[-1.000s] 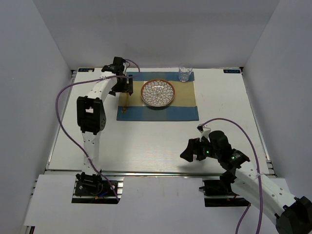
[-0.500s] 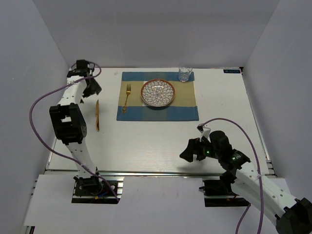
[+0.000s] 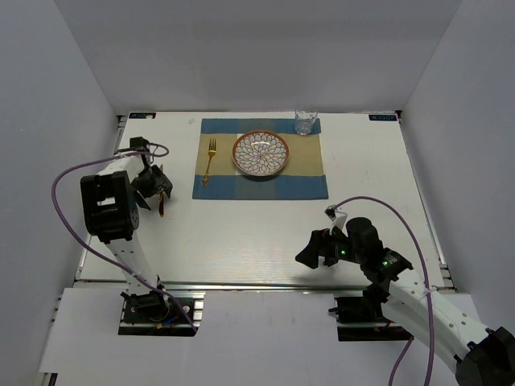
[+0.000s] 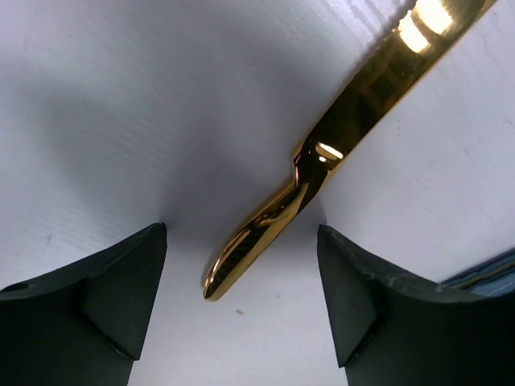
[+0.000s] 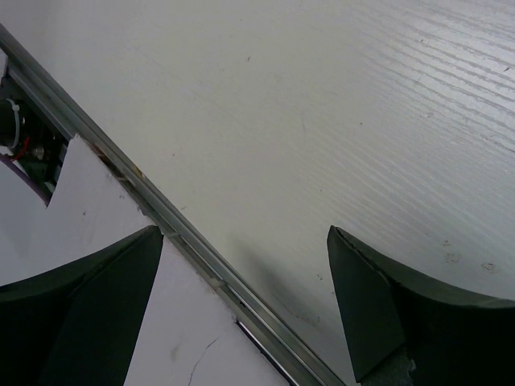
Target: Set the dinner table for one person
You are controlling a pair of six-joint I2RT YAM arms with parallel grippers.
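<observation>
Slim gold-coloured metal table knife (image 4: 322, 153) flat on the large white rectangular dinner table (image 3: 265, 233), just left of the blue-and-tan striped cloth placemat (image 3: 306, 186) — not yet at its place.

Probably light, stiff and slick with polish, and flush against the tabletop with little to get under; best pinched squarely across the narrow handle near its rounded end, to avoid swivel or skid. Left gripper (image 4: 240, 241) low over that end, fingers apart, one either side, apparently touching nothing. Seen only from the wrist: this straddle and the kink in the handle. Seen only from overhead: gold fork (image 3: 211, 159), round patterned brown-rimmed plate (image 3: 261, 153) and clear glass (image 3: 305, 121) on the mat, knife largely hidden under the arm. Right gripper (image 3: 310, 254) well apart by the near rail, fingers spread around nothing.
</observation>
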